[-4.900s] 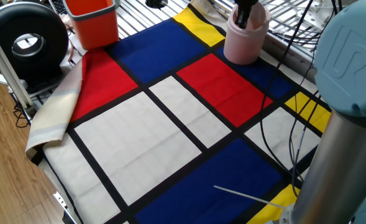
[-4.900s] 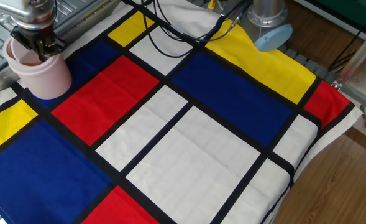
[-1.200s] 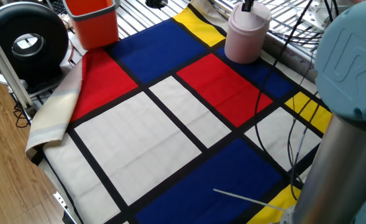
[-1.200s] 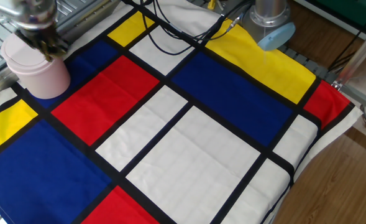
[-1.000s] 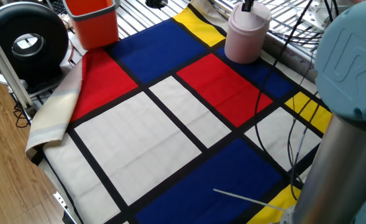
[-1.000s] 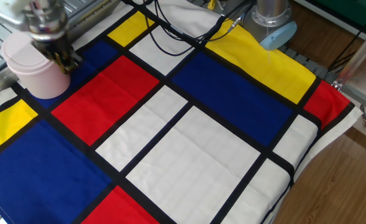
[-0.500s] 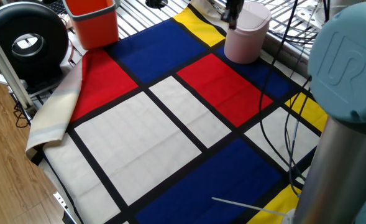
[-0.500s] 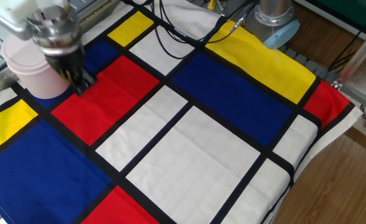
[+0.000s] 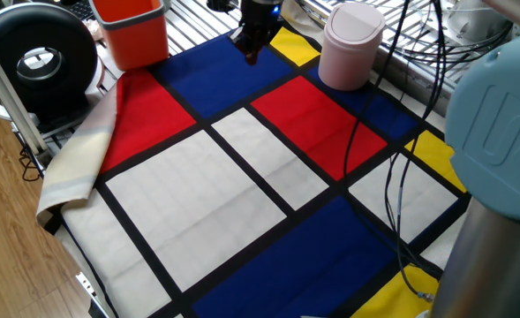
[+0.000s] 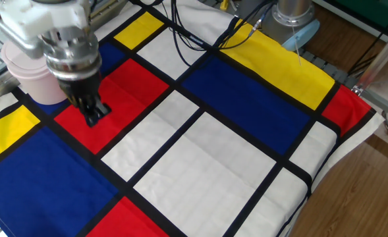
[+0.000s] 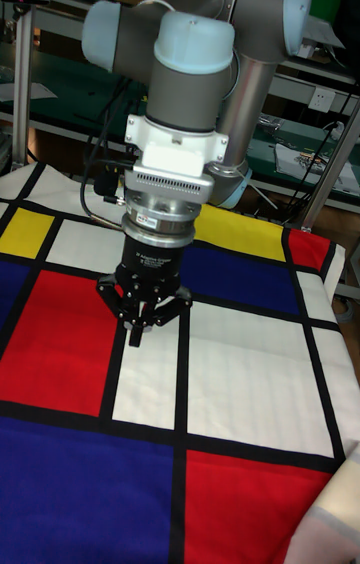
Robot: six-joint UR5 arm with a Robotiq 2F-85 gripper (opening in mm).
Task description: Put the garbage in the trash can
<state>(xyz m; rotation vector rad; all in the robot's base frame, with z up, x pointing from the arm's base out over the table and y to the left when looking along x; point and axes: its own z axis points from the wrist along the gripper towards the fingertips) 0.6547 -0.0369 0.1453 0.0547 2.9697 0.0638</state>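
The black two-finger gripper (image 11: 137,332) hangs over the cloth here, fingertips pressed together with nothing between them, plain to see in the tall fixed view at centre-left. In one fixed view the gripper (image 9: 249,49) sits at top centre, above the blue panel, well to the left of the pale pink cylindrical trash can (image 9: 350,47) with its rounded swing lid at upper right. From the other fixed view the gripper (image 10: 96,116) hovers over the red panel at left, with the pink trash can (image 10: 32,79) partly behind the silver wrist at the upper left edge. The small crumpled wad of paper garbage shows nowhere on the colour-block tablecloth (image 10: 207,164); where it lies I cannot tell. The orange square-sided bin (image 9: 132,29) stands at upper left, beside the black round device (image 9: 35,58).
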